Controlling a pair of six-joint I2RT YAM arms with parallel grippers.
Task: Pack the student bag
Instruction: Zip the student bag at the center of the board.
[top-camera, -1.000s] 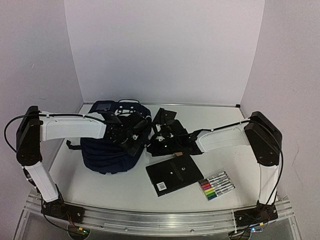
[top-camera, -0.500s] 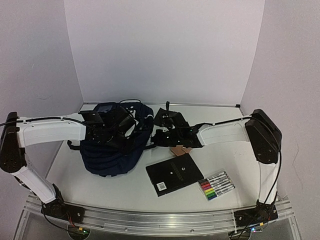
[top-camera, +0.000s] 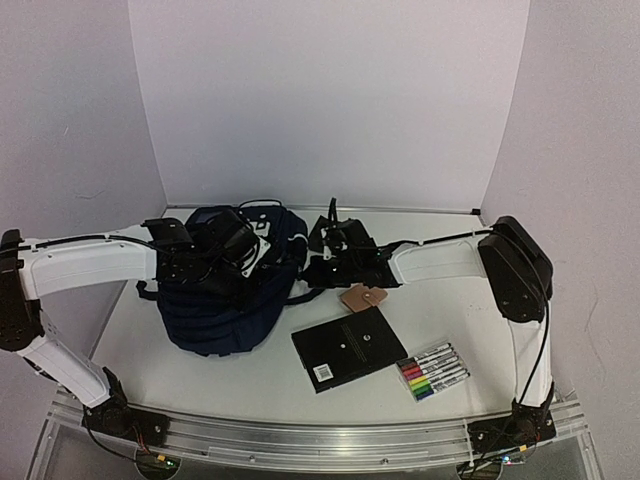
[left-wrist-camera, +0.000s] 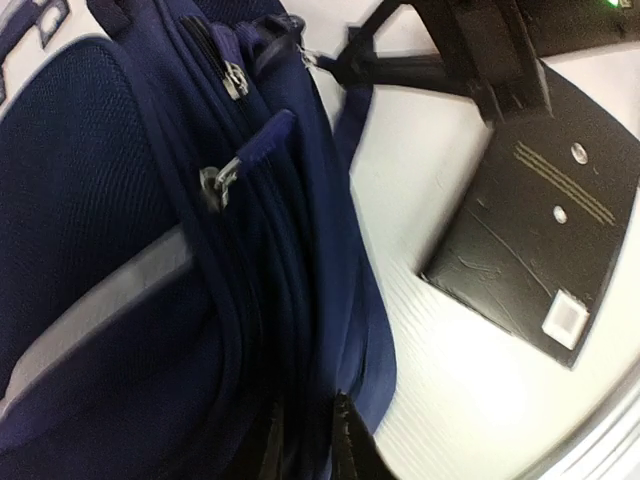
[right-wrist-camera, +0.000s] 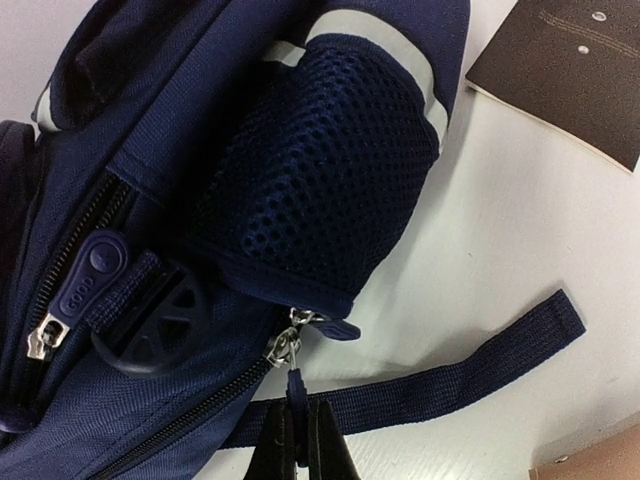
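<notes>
While the bag (top-camera: 225, 295) lies left of centre on the surface (top-camera: 470, 320), the right jaws pinch its side zip pull (right-wrist-camera: 290, 352). Draw it steadily along the track, with the left jaws, whose grip I cannot tell, bracing the fabric.

The left gripper (left-wrist-camera: 310, 455) is cut off by the bottom edge of its wrist view. From above its own body hides the fingers over the student bag (top-camera: 215, 310), so the grip is unclear. The brown piece (right-wrist-camera: 600, 465) is cut by the corner.

The navy, grey-striped student bag (top-camera: 215, 312) lies slumped, left of centre.
</notes>
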